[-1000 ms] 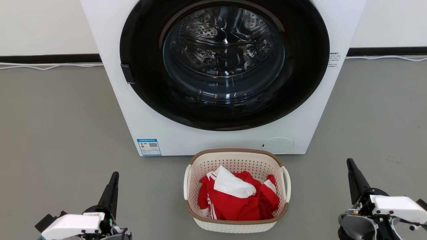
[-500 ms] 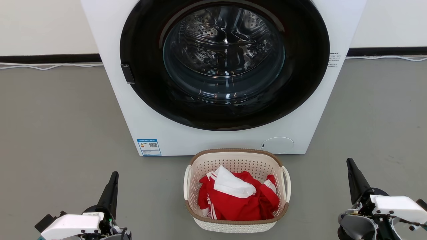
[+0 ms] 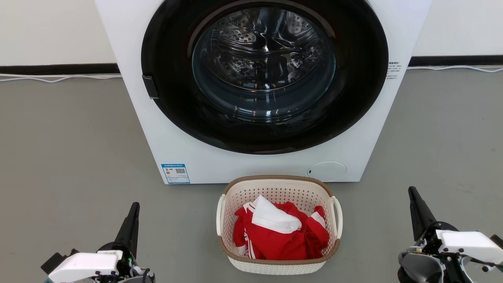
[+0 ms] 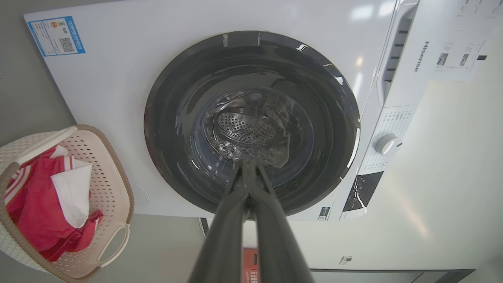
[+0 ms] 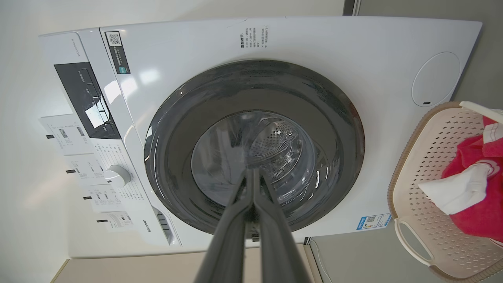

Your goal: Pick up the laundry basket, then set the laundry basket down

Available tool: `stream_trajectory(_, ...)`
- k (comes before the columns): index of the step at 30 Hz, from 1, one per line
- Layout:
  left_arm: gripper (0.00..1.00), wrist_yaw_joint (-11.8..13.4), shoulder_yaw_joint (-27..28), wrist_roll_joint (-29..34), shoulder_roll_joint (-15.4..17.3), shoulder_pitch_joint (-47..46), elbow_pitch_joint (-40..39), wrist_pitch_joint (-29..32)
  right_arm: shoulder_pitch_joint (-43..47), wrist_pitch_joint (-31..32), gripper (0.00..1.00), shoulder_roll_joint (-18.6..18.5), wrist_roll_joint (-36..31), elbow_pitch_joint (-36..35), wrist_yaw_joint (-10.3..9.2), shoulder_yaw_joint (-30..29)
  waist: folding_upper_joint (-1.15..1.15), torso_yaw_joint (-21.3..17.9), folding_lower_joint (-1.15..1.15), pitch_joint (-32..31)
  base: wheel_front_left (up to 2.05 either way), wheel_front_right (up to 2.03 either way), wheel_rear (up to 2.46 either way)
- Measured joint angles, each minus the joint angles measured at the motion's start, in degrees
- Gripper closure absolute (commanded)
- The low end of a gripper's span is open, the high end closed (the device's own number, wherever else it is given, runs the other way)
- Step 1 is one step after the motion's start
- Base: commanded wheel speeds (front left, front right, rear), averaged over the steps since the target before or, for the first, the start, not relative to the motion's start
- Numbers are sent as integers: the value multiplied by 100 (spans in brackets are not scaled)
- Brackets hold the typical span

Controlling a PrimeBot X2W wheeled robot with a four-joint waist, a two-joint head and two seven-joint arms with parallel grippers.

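Grey floor (image 3: 59,157), left gripper (image 3: 135,207), right gripper (image 3: 412,193) pinched, flanking laundry basket (image 3: 275,178)

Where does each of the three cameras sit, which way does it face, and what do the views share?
Head view: on the robot's head, facing forward and down at the washing machine and laundry basket; left gripper and right gripper at the bottom corners.
Left wrist view: on the left wrist, looking along its shut fingers at the machine's door; basket at left.
Right wrist view: on the right wrist, along its shut fingers at the door; basket at right.
Shared: all show machine and basket.
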Motion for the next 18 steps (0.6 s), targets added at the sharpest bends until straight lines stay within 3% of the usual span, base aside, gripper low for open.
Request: stream_trajectory(18, 100, 0, 0, 0, 0, 0, -1, 0, 1, 0, 100, 0, 0, 0, 0, 0, 0, 0, 0, 0, 0, 0, 0)
